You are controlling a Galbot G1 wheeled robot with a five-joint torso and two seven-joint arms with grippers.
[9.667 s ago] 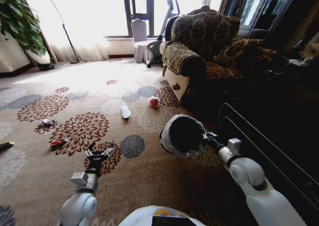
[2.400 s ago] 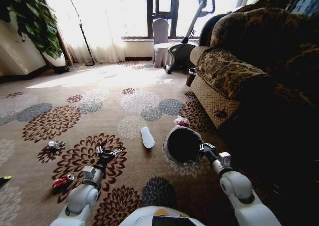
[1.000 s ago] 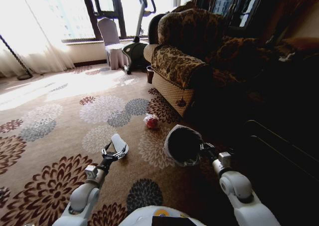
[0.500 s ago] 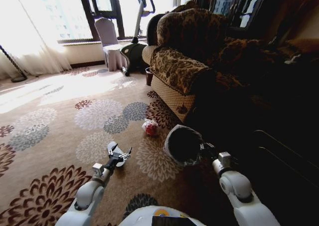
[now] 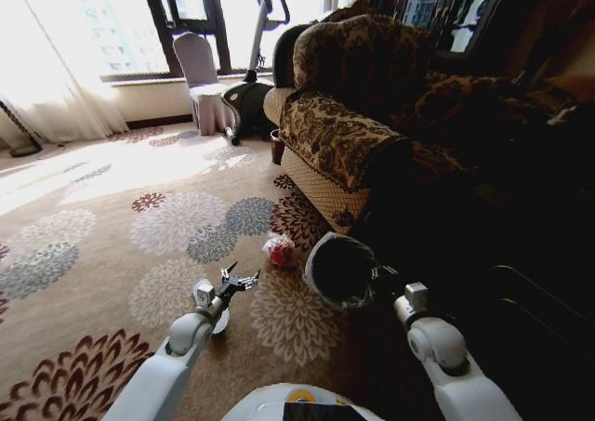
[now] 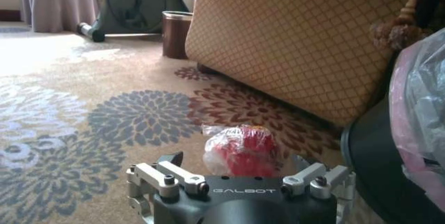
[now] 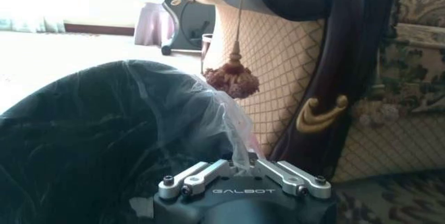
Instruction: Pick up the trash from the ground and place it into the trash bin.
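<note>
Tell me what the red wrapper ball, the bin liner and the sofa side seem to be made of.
Red wrapper ball: thin glossy plastic film, judging by its crinkles and white glints.
Bin liner: translucent grey plastic sheet, wrinkled, folded over the trash bin rim.
Sofa side: probably woven upholstery fabric, matte tan with a diamond lattice.

Carpet [image 5: 112, 217]: I see beige, with flower medallions.
Armchair [image 5: 363, 96]: patterned, at my right.
Covered chair [image 5: 200, 82]: by the window.
Exercise bike [image 5: 246, 86]: beside it.
Small brown bin [image 6: 176, 34]: against the armchair's base.
</note>
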